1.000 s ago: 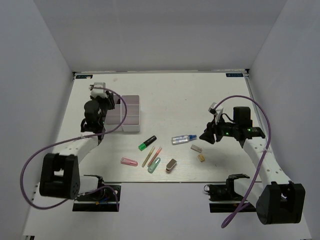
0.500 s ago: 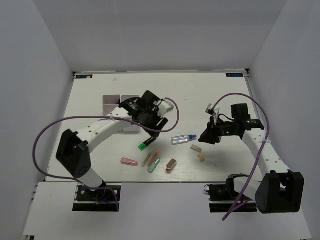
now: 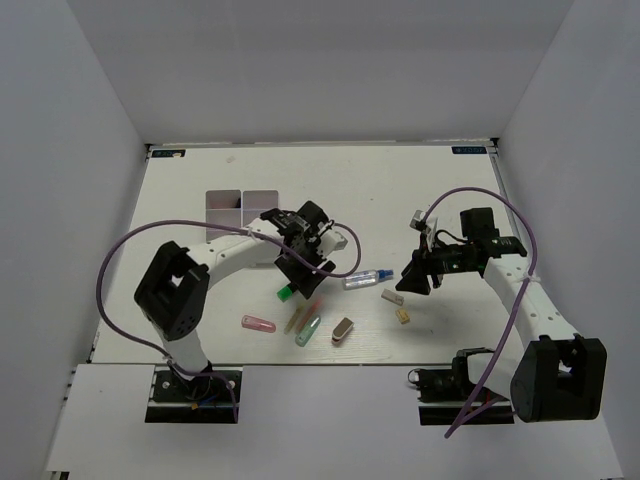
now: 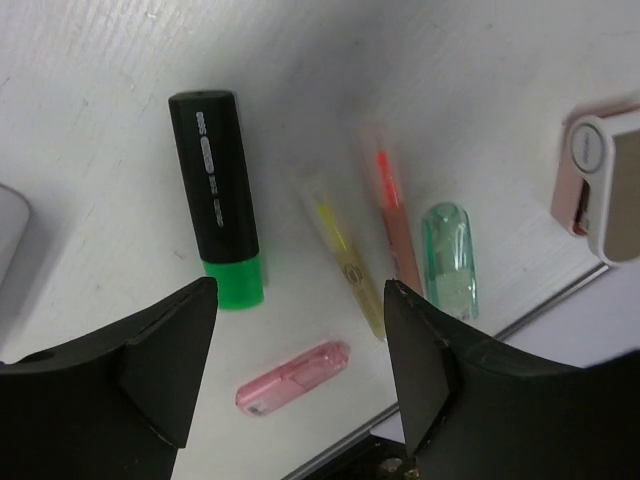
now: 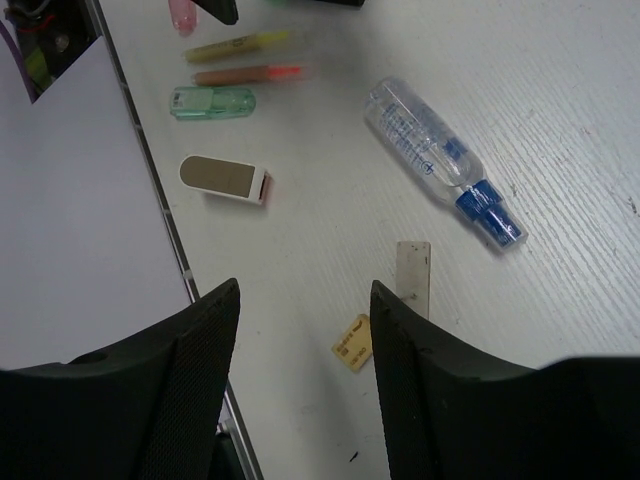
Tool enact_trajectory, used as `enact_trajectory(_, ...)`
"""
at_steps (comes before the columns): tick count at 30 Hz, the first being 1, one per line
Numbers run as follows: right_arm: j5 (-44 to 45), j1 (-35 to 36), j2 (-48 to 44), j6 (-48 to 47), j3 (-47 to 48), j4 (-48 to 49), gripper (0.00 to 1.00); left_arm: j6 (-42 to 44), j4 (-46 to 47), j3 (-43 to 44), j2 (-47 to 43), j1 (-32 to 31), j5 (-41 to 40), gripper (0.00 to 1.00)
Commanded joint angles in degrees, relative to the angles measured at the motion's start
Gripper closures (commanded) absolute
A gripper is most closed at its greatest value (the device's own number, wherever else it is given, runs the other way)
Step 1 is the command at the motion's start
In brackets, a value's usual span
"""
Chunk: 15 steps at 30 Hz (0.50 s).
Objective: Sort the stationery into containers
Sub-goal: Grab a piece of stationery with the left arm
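The white surface [image 3: 400, 190] carries a box [image 3: 242, 203] at left. Nearer, mid-surface, lie a highlighter [image 4: 217, 196], capsule [image 3: 257, 323], yellow pen [image 4: 345, 258], pink pen [image 4: 392, 215] and tube [image 4: 449, 260]. To their right lie a bottle [image 5: 430, 160], brown block [image 5: 225, 178], grey block [image 5: 412, 278] and tan block [image 5: 352, 342].

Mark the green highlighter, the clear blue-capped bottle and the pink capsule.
green highlighter [image 4: 222, 205], left wrist view, on its black part.
clear bottle [image 5: 425, 155], right wrist view, on its see-through body.
pink capsule [image 4: 293, 378], left wrist view, on its middle.

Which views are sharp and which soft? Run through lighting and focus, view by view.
Top external: even, soft light, faint shadows, table sharp. Left wrist: green highlighter crisp, yellow pen beside it softer-edged. Right wrist: clear bottle sharp enough to show its print.
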Motion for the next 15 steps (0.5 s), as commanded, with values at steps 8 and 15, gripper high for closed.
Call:
enact_trajectory(8,-1.6,-0.2,-0.4,-1.9,2.0,-1.3,0.42,2.3,3.6,4.2,6.8,-0.4,-4.7,0.25)
enact_trajectory(15,-2.4,-0.1,-0.4,-2.5,2.2,-1.9,0.42,3.3,2.1,9.6,11.8,-0.5,-5.7,0.28)
